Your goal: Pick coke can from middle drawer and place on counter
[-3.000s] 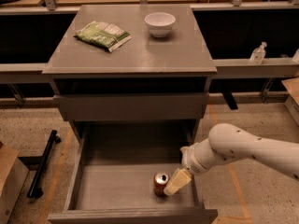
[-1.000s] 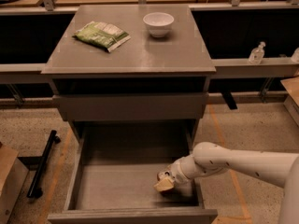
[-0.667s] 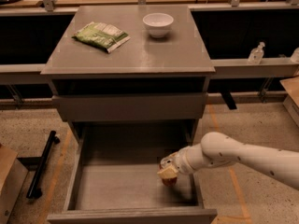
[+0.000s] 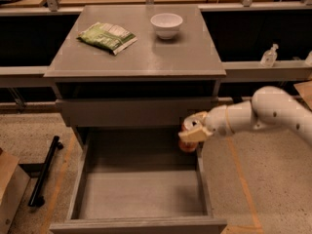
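My gripper (image 4: 193, 129) is shut on the red coke can (image 4: 187, 145), whose red body shows just below and behind the pale fingers (image 4: 195, 134). It holds the can in the air above the back right corner of the open middle drawer (image 4: 141, 191), whose grey floor is bare. The white arm reaches in from the right. The grey counter (image 4: 185, 52) lies above, at the top of the cabinet, higher than the can.
A green snack bag (image 4: 107, 37) and a white bowl (image 4: 166, 25) sit on the counter. A clear pump bottle (image 4: 269, 55) stands on the ledge at the right. A black bar (image 4: 45, 175) lies on the floor at the left, next to a cardboard box (image 4: 9, 191).
The gripper closed on the can standing on the drawer floor and lifted it up and back, out of the drawer. The drawer floor is now bare.
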Controlling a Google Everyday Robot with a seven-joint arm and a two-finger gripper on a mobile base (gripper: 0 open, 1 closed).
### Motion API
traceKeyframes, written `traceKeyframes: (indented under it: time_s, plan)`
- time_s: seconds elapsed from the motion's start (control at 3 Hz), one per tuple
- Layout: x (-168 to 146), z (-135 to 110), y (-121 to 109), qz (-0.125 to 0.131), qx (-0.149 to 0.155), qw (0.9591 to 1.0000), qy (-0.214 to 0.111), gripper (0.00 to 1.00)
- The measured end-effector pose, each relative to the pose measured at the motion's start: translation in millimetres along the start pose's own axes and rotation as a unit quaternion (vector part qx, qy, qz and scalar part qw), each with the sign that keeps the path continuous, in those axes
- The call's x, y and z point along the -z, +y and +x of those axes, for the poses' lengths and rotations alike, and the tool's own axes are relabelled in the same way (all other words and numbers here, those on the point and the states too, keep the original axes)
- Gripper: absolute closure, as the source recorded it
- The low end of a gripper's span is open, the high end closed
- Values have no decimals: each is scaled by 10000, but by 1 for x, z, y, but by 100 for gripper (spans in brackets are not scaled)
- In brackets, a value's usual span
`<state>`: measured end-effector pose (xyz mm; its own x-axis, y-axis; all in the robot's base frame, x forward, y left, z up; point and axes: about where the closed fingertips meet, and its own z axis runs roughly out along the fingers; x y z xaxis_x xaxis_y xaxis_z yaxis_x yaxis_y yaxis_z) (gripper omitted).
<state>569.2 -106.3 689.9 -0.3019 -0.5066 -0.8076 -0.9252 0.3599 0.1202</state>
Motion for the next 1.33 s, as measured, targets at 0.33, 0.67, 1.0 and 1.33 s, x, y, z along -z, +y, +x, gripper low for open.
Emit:
traceKeyframes:
  time_s: [0.33, 0.67, 1.0, 1.33]
  plan:
    - [65, -71, -13, -16, 272, 9996, -77, 100]
    - [124, -148, -23, -180, 664, 9969, 377, 100]
    - [119, -144, -23, -188, 606, 9973, 374, 100]
    - [123, -176, -28, -8, 836, 9964, 140, 100]
